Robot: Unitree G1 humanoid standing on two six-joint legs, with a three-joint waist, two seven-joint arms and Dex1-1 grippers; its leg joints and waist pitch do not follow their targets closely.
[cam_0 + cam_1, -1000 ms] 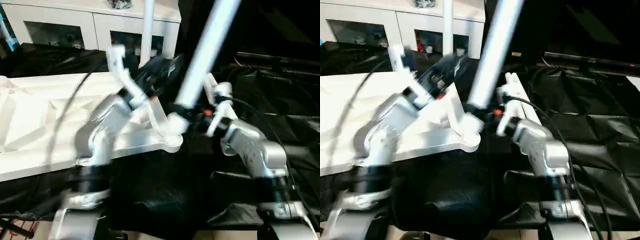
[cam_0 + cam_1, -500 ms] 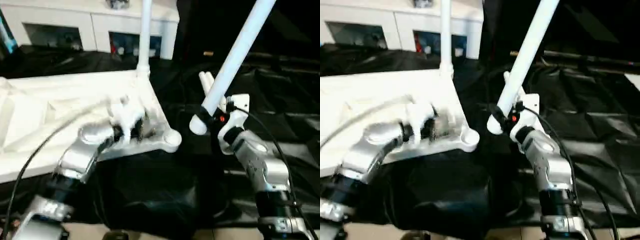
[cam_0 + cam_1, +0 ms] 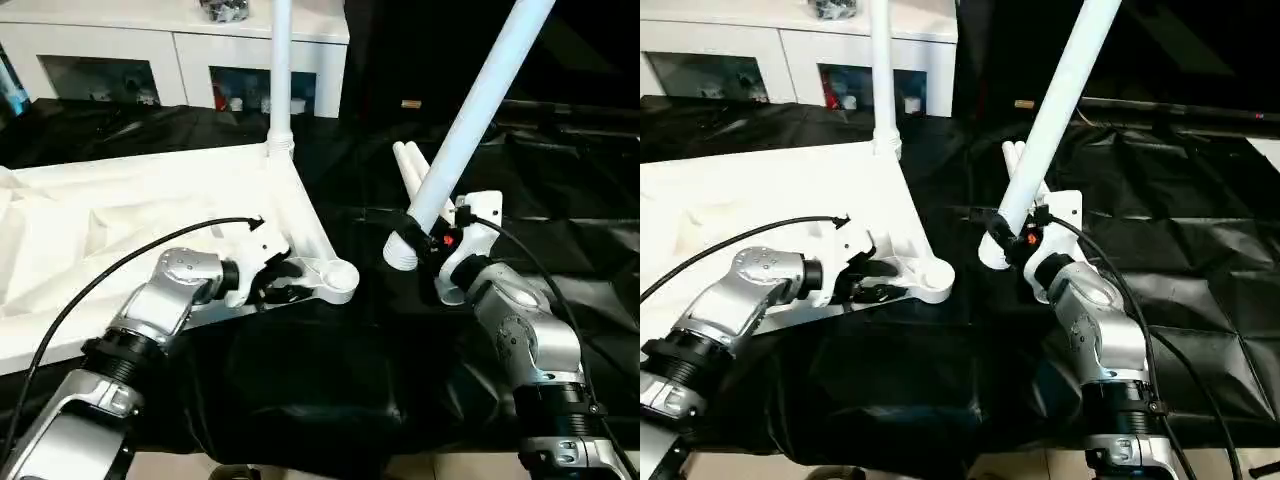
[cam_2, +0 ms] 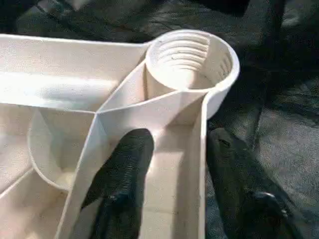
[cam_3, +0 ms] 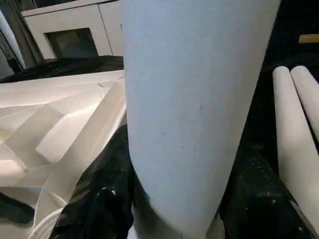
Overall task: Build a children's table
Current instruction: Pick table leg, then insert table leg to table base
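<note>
The white table top (image 3: 120, 220) lies underside up, ribs showing. One leg (image 3: 280, 70) stands upright in its far corner socket. My left gripper (image 4: 179, 144) is at the near corner, just left of the empty threaded socket (image 4: 189, 55). Its black fingers (image 4: 124, 179) are apart: one inside a rib channel, the other outside the edge wall. My right gripper (image 3: 425, 232) is shut on a long white leg (image 3: 480, 90). The leg tilts up to the right, its lower end hanging right of the near socket (image 3: 337, 277). Two more legs (image 3: 410, 165) lie on the black cloth.
A white cabinet (image 3: 180, 60) with glass doors stands at the back. Wrinkled black cloth (image 3: 300, 380) covers the surface under and around the table top. A black cable (image 3: 110, 270) loops from my left wrist over the top.
My left gripper came down from beside the held leg to the near corner's rim, and its fingers narrowed. The leg's lower end moved right, off the corner socket. The camera shifted.
</note>
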